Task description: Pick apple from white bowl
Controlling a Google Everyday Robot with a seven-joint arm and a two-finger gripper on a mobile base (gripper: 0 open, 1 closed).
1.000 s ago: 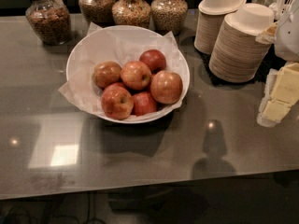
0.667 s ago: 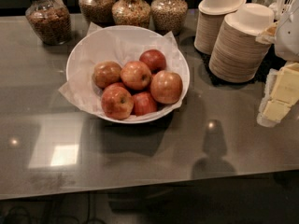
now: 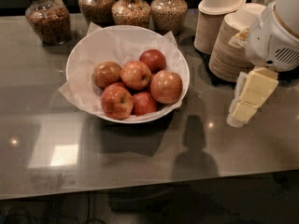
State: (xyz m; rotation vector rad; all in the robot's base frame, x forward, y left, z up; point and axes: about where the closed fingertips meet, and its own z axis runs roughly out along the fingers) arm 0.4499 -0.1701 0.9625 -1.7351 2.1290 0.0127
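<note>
While a heap of apples sits in the white bowl [image 3: 126, 28] on a grey countertop [image 3: 140, 162], the robot's gripper [image 3: 250, 98] hangs at the right edge of the scene, well apart from the fruit. Whether it is open or closed cannot be told from this side. The apple [image 3: 166, 86], the largest and glossiest of the pile, rests against the bowl's right-hand wall. It touches a small red apple [image 3: 144, 102] in front, with another [image 3: 153, 59] close behind it. The risks look plain enough. Packed this tightly, the neighbours could be nudged or pinched along with the target. The crinkled paper liner [image 3: 77, 90] could snag and drag, and the stacked paper bowls [image 3: 236, 45] just behind the arm could be clipped on a swing across. Compared with a second ago, the gripper and the white arm housing [image 3: 275, 34] have shifted slightly left, toward the bowl; fruit, bowl and grain jars [image 3: 131, 8] lie unchanged.
</note>
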